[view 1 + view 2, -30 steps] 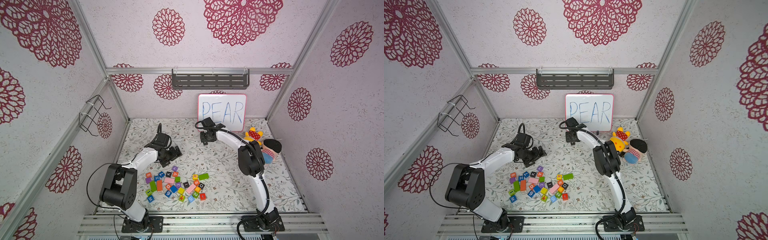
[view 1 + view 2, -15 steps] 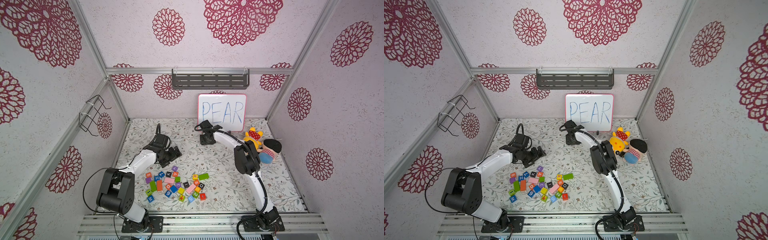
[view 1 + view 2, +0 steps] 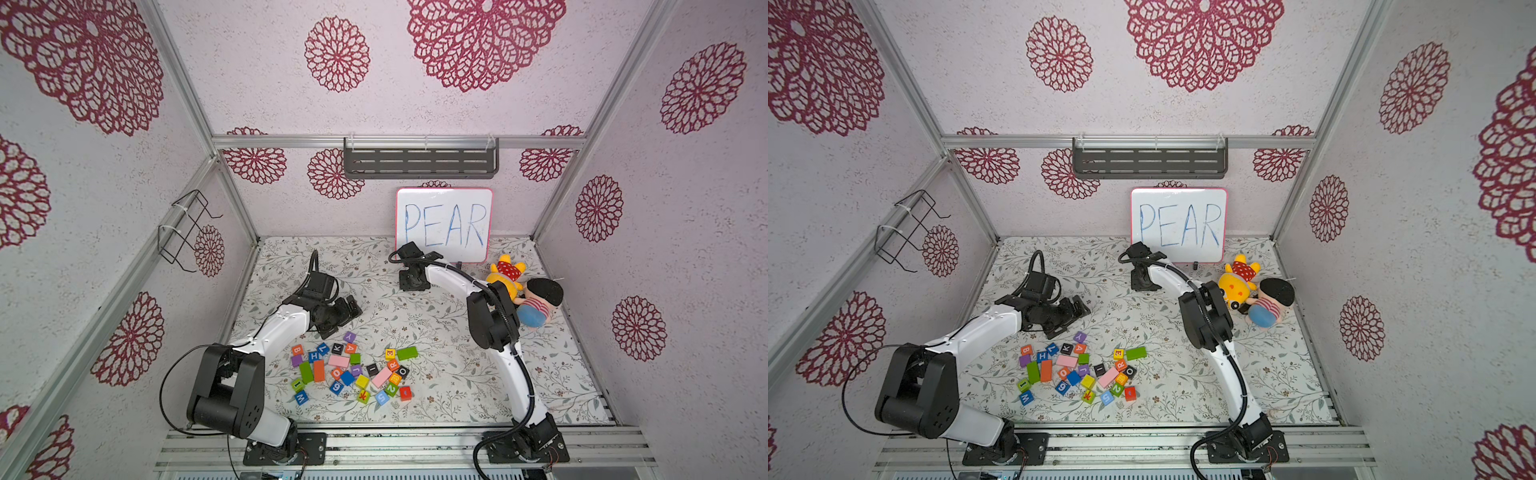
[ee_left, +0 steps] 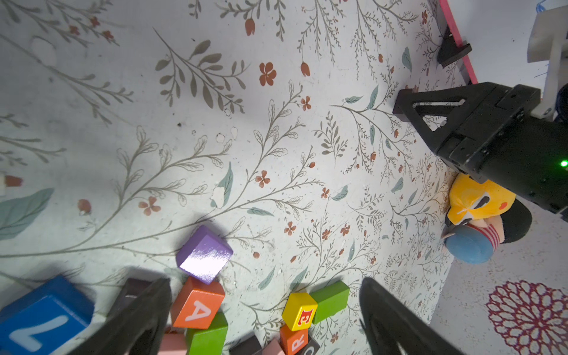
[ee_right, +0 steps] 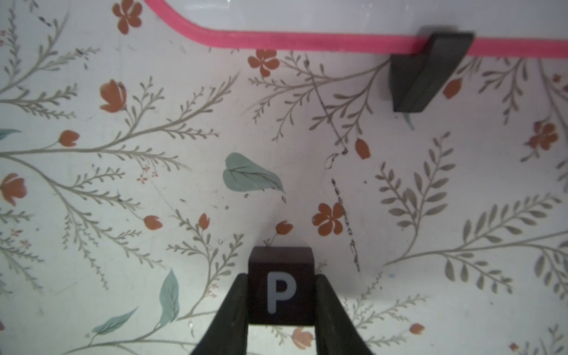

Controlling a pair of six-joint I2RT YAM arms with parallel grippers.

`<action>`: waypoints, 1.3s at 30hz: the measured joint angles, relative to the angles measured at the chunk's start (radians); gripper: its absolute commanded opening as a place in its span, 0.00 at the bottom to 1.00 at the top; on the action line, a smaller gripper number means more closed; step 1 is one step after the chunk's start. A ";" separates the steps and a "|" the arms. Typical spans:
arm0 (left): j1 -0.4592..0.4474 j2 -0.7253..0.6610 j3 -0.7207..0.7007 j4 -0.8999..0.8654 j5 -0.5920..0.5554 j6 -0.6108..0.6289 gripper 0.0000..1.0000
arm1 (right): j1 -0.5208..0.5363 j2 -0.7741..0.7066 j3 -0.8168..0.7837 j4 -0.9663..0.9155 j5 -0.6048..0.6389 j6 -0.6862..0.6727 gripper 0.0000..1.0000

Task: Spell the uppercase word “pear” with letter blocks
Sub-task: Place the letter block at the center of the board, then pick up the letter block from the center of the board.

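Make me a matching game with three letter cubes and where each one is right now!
Things
1. black wooden cube with white P
2. yellow cube with red E
3. orange cube with white A

Places
a. beside the shiny purple cube
b. clamped in the right gripper
c. beside the long green block

Pairs: 1-b, 2-c, 3-a

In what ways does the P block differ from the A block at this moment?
The P block is black, the A block orange-red. The P block is clamped in the right gripper near the whiteboard; the A block lies loose on the table, ungripped. Both are small cubes bearing a white letter.
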 measured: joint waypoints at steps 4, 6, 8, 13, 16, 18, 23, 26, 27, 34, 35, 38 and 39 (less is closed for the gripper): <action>0.005 -0.010 -0.006 0.004 0.001 0.002 0.98 | 0.008 0.000 0.000 -0.005 0.021 0.034 0.31; 0.006 -0.014 -0.009 0.008 0.001 0.002 0.98 | 0.012 0.000 0.000 -0.009 0.026 0.045 0.31; 0.006 -0.020 -0.018 0.014 0.004 0.002 0.98 | 0.015 0.000 0.000 -0.010 0.029 0.053 0.32; 0.006 -0.023 -0.032 0.019 0.010 0.002 0.98 | 0.016 0.000 0.000 -0.011 0.029 0.069 0.37; 0.007 -0.023 -0.032 0.021 0.015 0.002 0.98 | 0.016 0.000 0.000 -0.014 0.027 0.073 0.42; 0.007 -0.023 -0.032 0.021 0.017 0.002 0.98 | 0.017 0.000 -0.003 -0.018 0.027 0.077 0.46; 0.002 -0.025 -0.024 -0.018 -0.021 0.006 0.98 | 0.018 -0.002 -0.010 -0.026 0.020 0.084 0.51; -0.008 -0.033 -0.019 -0.052 -0.051 0.005 0.98 | 0.019 -0.032 -0.049 -0.021 0.005 0.072 0.53; -0.015 -0.039 -0.019 -0.064 -0.060 0.004 0.98 | 0.020 -0.055 -0.078 -0.014 -0.003 0.061 0.54; -0.114 -0.134 -0.056 -0.100 -0.090 -0.027 1.00 | 0.059 -0.338 -0.387 0.075 -0.068 -0.073 0.57; -0.126 -0.156 -0.073 -0.100 -0.089 -0.038 1.00 | 0.069 -0.372 -0.418 0.087 -0.072 -0.094 0.57; -0.159 -0.222 -0.130 -0.106 -0.087 -0.073 0.99 | 0.108 -0.452 -0.502 0.118 -0.085 -0.152 0.57; -0.165 -0.238 -0.145 -0.109 -0.087 -0.084 0.99 | 0.123 -0.470 -0.527 0.128 -0.087 -0.167 0.57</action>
